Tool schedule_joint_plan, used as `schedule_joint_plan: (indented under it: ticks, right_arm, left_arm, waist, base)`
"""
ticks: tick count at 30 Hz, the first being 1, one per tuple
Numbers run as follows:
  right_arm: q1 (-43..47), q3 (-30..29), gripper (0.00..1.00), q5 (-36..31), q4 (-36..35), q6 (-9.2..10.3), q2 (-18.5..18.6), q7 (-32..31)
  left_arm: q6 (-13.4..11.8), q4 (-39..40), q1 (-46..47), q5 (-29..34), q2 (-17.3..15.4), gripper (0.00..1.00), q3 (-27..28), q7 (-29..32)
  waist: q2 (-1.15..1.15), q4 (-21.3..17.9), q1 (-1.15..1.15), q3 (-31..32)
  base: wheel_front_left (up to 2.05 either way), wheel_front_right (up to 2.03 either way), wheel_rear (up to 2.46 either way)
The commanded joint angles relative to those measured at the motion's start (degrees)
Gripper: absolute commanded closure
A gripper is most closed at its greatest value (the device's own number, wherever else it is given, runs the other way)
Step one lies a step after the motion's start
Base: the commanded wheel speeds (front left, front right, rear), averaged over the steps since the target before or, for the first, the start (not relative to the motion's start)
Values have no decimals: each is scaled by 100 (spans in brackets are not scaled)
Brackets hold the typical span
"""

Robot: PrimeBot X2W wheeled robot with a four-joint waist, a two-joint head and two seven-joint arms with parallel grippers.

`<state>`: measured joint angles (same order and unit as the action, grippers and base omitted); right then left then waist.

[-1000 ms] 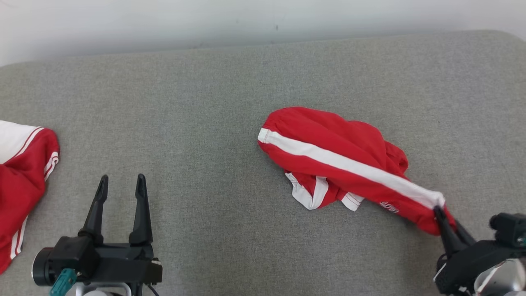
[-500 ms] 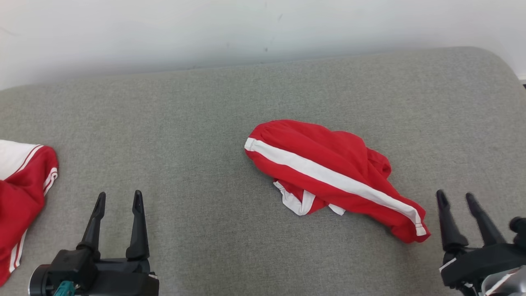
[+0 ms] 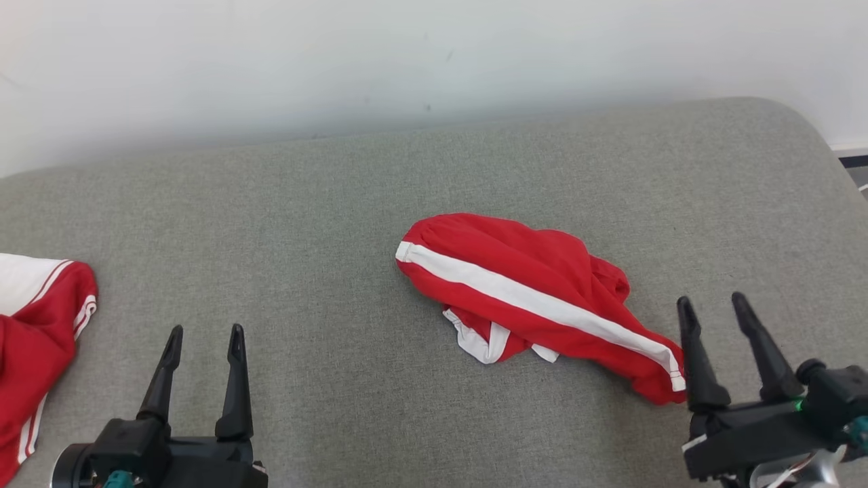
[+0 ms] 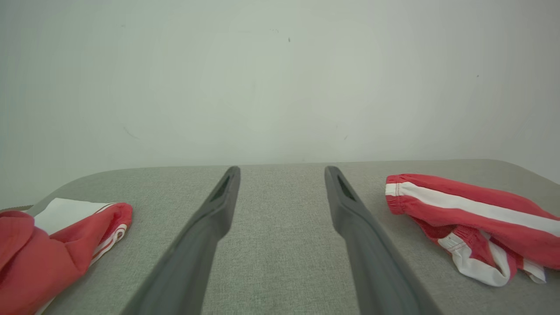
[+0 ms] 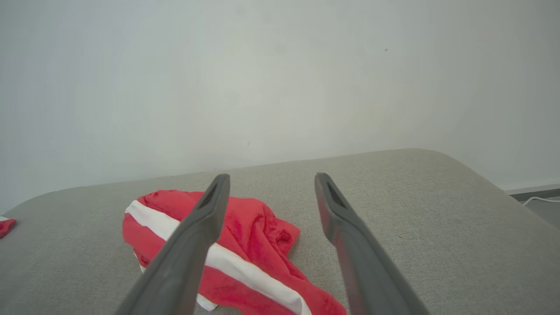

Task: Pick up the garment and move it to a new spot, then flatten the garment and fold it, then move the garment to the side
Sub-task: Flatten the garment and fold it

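A crumpled red garment (image 3: 536,291) with a white side stripe lies bunched on the grey cushion (image 3: 325,224), right of centre. It also appears at the right of the left wrist view as the garment (image 4: 472,218), and low in the right wrist view as the garment (image 5: 245,245). My right gripper (image 3: 712,306) stands open just right of its lower end, holding nothing, its left finger close to the cloth. My left gripper (image 3: 205,335) is open at the lower left, apart from any cloth. In the wrist views the left gripper (image 4: 282,171) and right gripper (image 5: 270,178) show spread fingers.
A second red and white garment (image 3: 34,332) lies at the cushion's left edge, also seen as the garment (image 4: 52,249). A pale wall (image 3: 407,54) runs behind the cushion. The cushion's rounded right corner (image 3: 814,135) drops off toward the floor.
My right gripper let go of the garment's lower end and opened; the cloth dropped flat. The gripper rose. The head camera tilted up, shifting the whole picture.
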<state>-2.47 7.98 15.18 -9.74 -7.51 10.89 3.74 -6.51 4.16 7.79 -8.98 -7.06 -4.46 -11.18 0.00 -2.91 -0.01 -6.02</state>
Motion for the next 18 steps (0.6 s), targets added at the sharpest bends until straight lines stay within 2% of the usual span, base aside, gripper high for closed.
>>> schedule_joint_plan:
  ticks: [1,18]
  right_arm:
    - [116,50,0,-51,21,4,-10,38]
    - [927,102,0,-313,-224,4,-341,-215]
  left_arm:
    - [-12,22,-106,5,-38,0,-5,13]
    - [-93,55,-384,-83,-174,0,-13,164]
  waist:
    - [0,5,1,49]
    - [0,11,1,395]
  base:
    - [0,0,0]
    - [0,0,0]
